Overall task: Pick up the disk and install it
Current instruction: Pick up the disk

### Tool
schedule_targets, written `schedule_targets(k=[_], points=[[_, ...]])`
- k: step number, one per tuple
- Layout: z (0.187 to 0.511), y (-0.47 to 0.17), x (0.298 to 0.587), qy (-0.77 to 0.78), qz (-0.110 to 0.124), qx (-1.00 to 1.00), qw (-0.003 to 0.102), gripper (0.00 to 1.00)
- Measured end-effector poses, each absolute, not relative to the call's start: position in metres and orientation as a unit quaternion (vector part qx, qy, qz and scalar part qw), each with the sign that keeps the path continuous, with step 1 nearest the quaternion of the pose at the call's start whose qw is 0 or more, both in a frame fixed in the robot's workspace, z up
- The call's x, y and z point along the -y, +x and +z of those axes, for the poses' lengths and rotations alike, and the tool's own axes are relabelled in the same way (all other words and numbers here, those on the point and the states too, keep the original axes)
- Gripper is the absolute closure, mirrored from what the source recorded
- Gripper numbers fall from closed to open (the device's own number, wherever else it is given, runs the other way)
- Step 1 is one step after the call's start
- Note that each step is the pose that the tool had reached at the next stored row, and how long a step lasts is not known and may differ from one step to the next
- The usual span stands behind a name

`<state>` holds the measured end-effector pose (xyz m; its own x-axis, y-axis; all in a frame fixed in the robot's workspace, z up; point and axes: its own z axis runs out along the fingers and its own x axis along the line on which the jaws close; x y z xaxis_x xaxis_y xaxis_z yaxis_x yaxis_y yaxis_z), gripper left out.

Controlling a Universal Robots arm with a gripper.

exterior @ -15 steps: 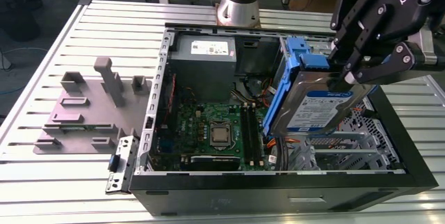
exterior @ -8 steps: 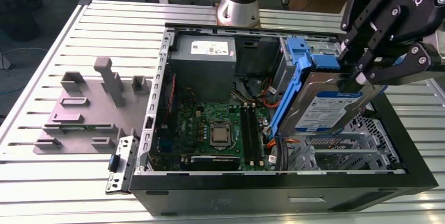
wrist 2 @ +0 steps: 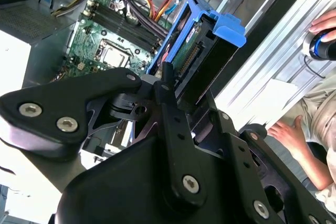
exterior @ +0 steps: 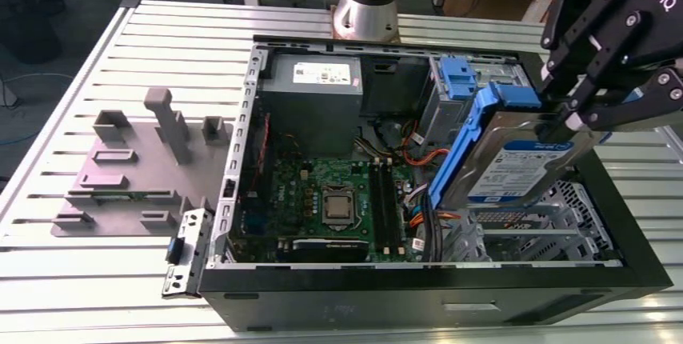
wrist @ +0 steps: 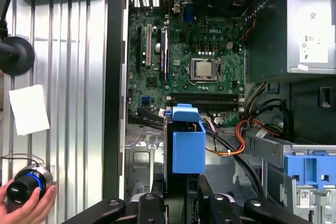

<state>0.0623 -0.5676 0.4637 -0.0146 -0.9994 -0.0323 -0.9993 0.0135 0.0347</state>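
Open computer case (exterior: 427, 300) lying on its side on a slatted metal table (exterior: 96, 288), its black wall nearest in the exterior view. Inside, toward the exterior view's right, a bare metal drive cage (exterior: 565, 220). Above the cage, the disk (exterior: 513, 160) – silver body, white-and-blue label, blue side rails and handle – held tilted, its lower end down among the cage and cables, its upper end raised. Gripper (exterior: 571, 124), black, with jaws clamped on the disk's upper part; in the first wrist view the disk's blue handle (wrist: 188, 145) stands out beyond the gripper (wrist: 184, 205). Green circuit board (exterior: 320, 196) on the case floor, middle – processor in its socket. Grey moulded fixture (exterior: 128, 168) on the table beside the case, toward the exterior view's left. Farther back, the grey power-supply box (exterior: 315, 80) with a white sticker, and an upright blue latch (exterior: 457, 80). Behind the case, the arm's base column (exterior: 369, 0). In the first wrist view, a person's hand (wrist: 26, 208) on a round knob (wrist: 23, 188) at the table's edge.
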Motion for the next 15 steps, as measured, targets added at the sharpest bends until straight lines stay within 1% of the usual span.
schedule_targets(k=[15], points=[[0.463,0.09,0.568,0.702,-0.024,0.712,0.001,0.65]])
